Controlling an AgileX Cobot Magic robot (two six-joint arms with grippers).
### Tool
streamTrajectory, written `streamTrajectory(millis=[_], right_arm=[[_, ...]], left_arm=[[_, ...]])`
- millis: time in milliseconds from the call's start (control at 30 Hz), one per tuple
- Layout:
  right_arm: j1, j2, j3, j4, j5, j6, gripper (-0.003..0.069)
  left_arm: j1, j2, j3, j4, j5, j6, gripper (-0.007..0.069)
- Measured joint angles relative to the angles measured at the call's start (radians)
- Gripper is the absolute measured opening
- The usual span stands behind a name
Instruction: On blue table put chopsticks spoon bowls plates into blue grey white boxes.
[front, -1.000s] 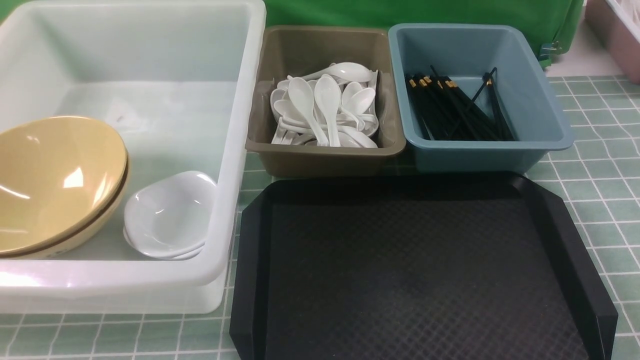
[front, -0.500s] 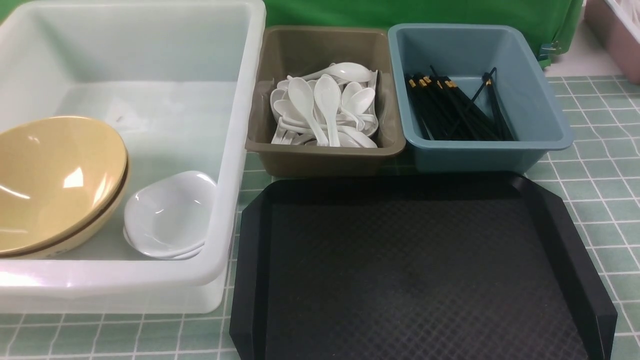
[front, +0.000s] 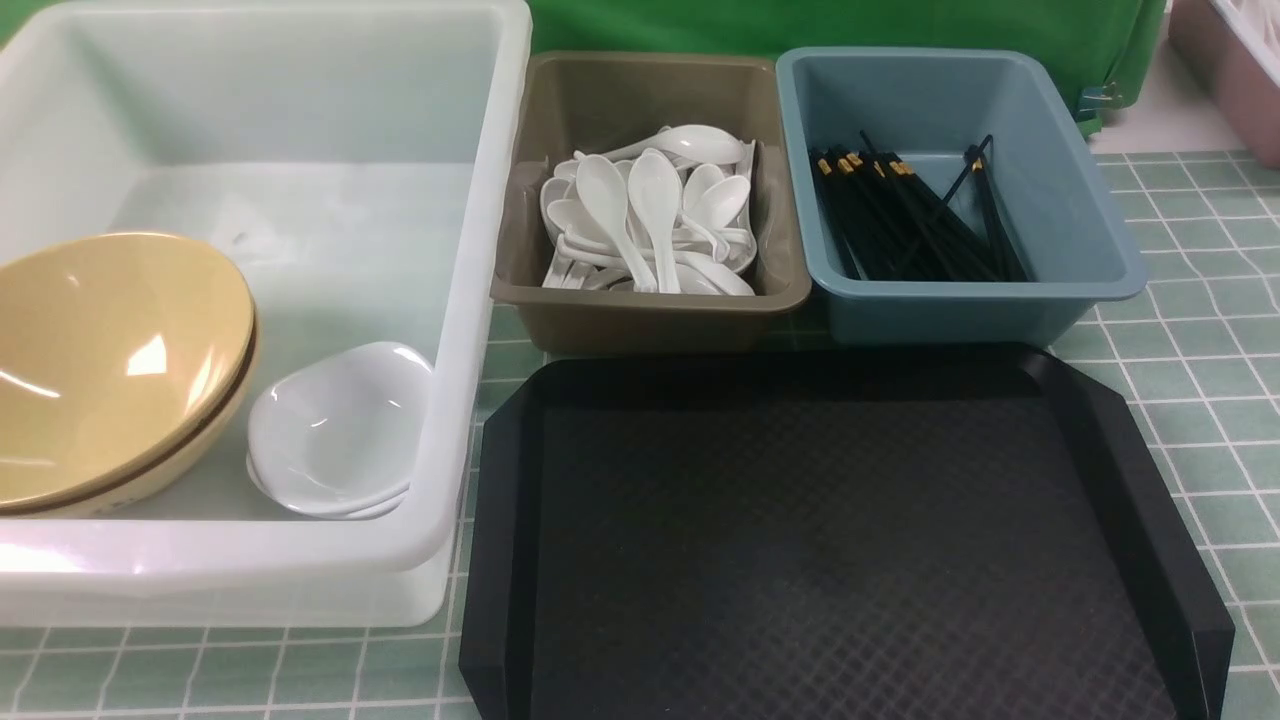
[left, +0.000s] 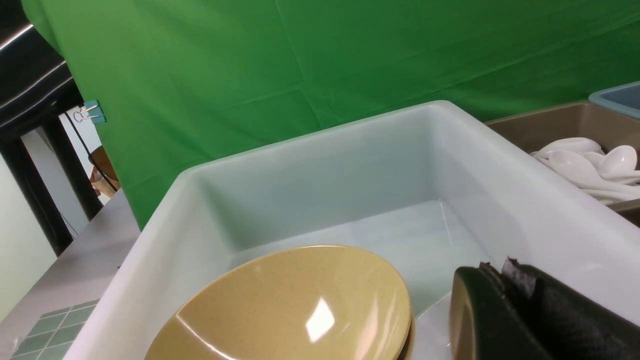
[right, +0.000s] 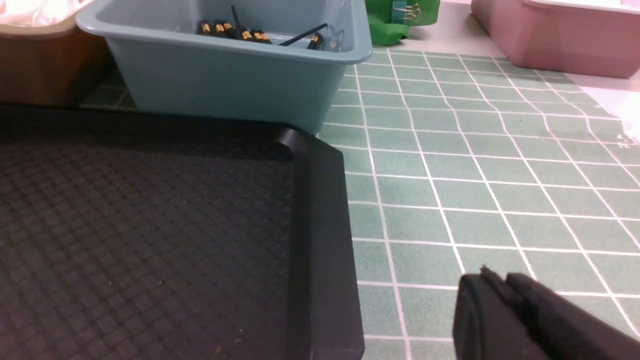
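The black tray (front: 840, 540) is sitting on the blue table (front: 1190, 390), and everything else is placed here relative to it. Nothing is lying on the tray.

Three boxes are standing around it. The white box (front: 480, 300) is sitting just to the tray's left. The grey box (front: 650, 310) and the blue box (front: 980, 305) are standing side by side just behind the tray's far edge, grey on the left.

Counting the contents: two yellow bowls (front: 110, 360) are nesting in the white box, at its near left end. Beside them, nearer the tray, white plates (front: 335, 430) are stacking, at least two, perhaps three; the edges are too close to tell. The spoons (front: 650, 215) are piling in the grey box, roughly a dozen, too tangled for an exact count. The chopsticks (front: 905, 215) are lying in the blue box, about eight gold bands showing, with a few sticks crossing the others.

The left gripper (left: 505, 280) is hanging just short of the near end of the white box, to the tray's left, its jaws pressed together and holding nothing. The right gripper (right: 500, 285) is hanging low over the table just off the tray's right edge; whether its jaws are parted cannot be told, and nothing is in them.

Judging from this, the sorting is looking finished. The sensible step is drawing both arms clear, lifting the left one straight up first so it is not clipping the bowls or the box wall.
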Motion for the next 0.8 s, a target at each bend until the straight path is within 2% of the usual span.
streamTrajectory(millis=[300, 567, 700, 800], right_arm=[[0.0, 0.0, 0.0, -0.002, 0.001, 0.001, 0.0098], [0.0, 0.0, 0.0, -0.002, 0.001, 0.001, 0.0107], [0.0, 0.0, 0.0, -0.003, 0.001, 0.001, 0.0111], [0.0, 0.0, 0.0, -0.003, 0.001, 0.001, 0.0113]], left_arm=[[0.0, 0.0, 0.031, 0.0, -0.004, 0.003, 0.0003], [0.0, 0.0, 0.203, -0.007, -0.005, 0.001, 0.0003], [0.0, 0.0, 0.256, -0.022, -0.033, -0.037, 0.0003], [0.0, 0.0, 0.277, -0.022, -0.041, -0.115, 0.0003]])
